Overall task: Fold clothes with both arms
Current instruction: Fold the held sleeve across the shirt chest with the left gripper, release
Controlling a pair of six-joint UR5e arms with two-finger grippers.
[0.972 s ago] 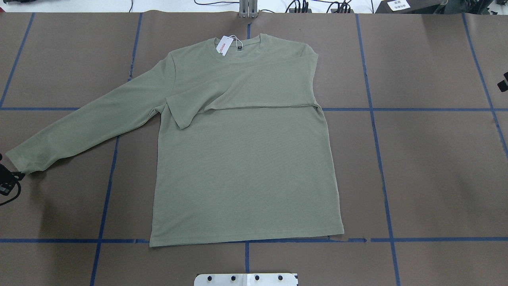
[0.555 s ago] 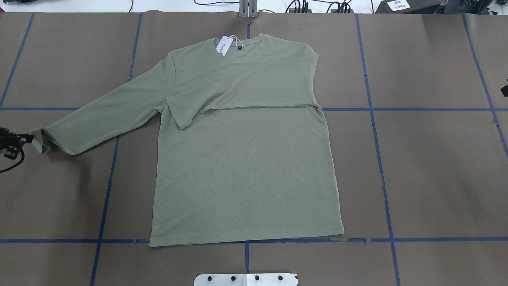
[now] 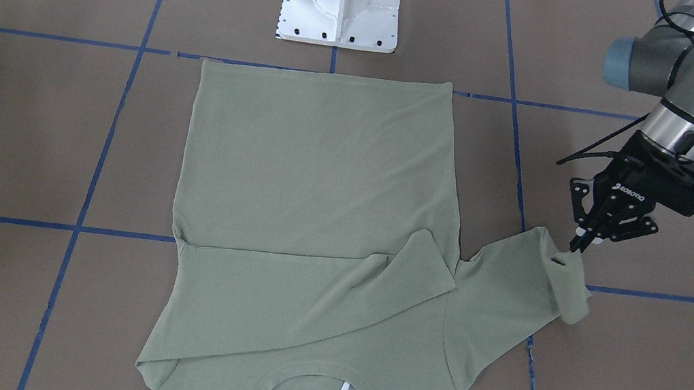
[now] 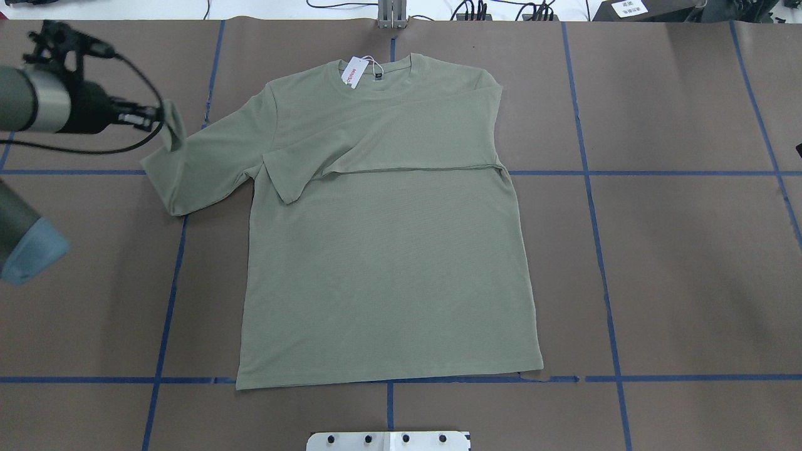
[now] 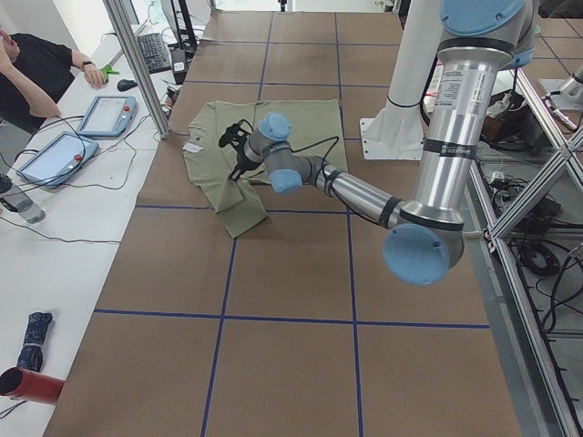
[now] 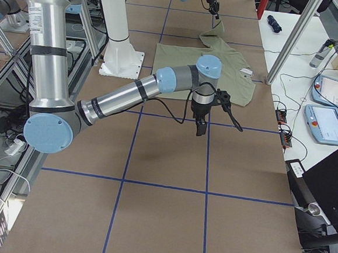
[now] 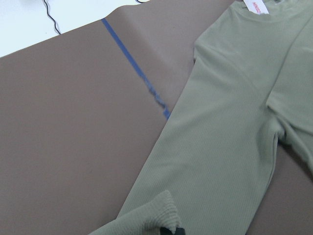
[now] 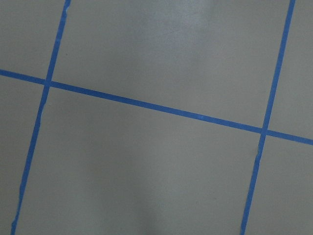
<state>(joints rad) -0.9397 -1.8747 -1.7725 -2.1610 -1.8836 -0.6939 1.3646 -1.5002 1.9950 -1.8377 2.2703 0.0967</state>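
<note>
The clothes, one sage-green long-sleeved shirt (image 4: pixel 388 263), lie flat on the brown table with the neck and white hang tag (image 4: pixel 354 72) at the far side. One sleeve lies folded across the chest. My left gripper (image 3: pixel 576 246) is shut on the cuff (image 3: pixel 570 290) of the other sleeve and holds it lifted, so that sleeve (image 4: pixel 188 169) doubles back toward the shoulder. In the left wrist view the ribbed cuff (image 7: pixel 156 215) sits right at the fingertips. My right gripper (image 6: pixel 200 129) hangs over bare table off the shirt's right side; I cannot tell whether it is open.
Blue tape lines (image 4: pixel 595 250) grid the brown table. The white pedestal base (image 3: pixel 341 1) stands just behind the shirt's hem. A metal post (image 4: pixel 391 15) rises at the far edge. Tablets (image 5: pixel 100 114) and a seated person are beyond the far edge.
My left gripper has risen with the cuff and carried it up and in toward the shirt's shoulder, doubling the sleeve over. The right gripper has slid almost out of the overhead view.
</note>
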